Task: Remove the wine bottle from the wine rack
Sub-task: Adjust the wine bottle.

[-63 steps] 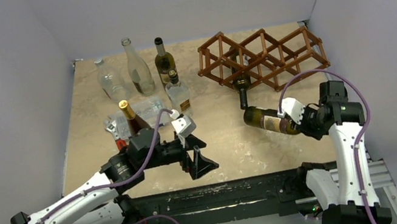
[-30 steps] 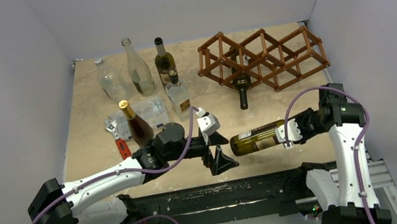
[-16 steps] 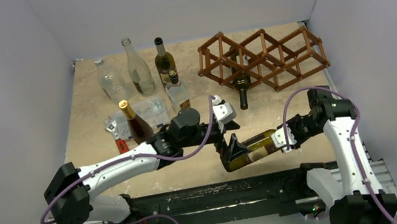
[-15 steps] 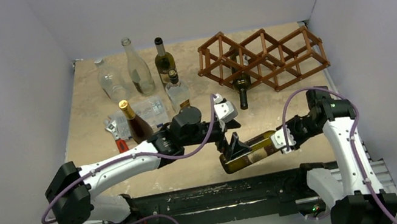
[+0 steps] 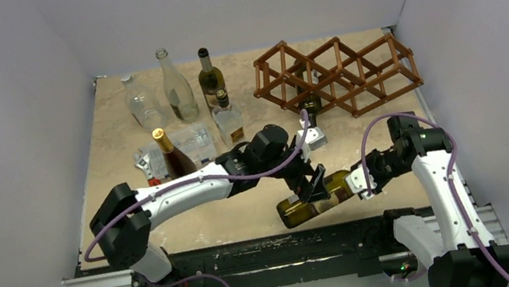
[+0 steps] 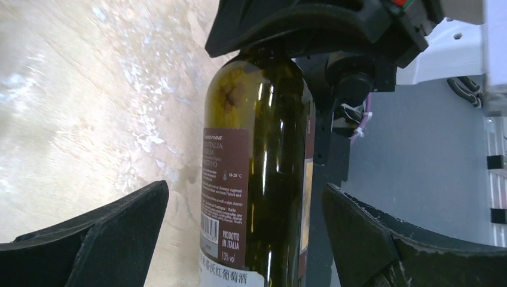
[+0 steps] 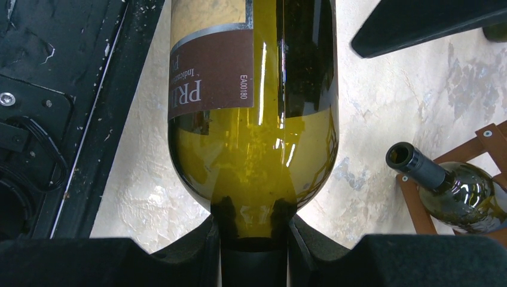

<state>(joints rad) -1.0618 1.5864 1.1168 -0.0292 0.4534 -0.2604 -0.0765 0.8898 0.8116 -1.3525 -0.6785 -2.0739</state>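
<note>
Bottle out of the rack: the right claw [image 7: 254,248] is clamping the neck of a green wine bottle [image 7: 251,119] and holding it on its side over the table [image 7: 394,101]. The body is stretching straight out ahead of the claw's fingers.

The left claw [image 6: 245,190] is standing wide open. Its two black fingers [image 6: 107,239] are straddling the bottle's labelled body, one on each side, and neither is visibly touching the glass.

From above, the bottle is hanging between the two claws near the table's front edge, clear of the rack [image 5: 338,73]. The rack is sitting well beyond the left claw, toward the back wall.

A second bottle [image 7: 454,188] is lying in one of the rack's lower cells, ahead of the right claw and to its right. Its neck is poking out toward the arms.
</note>
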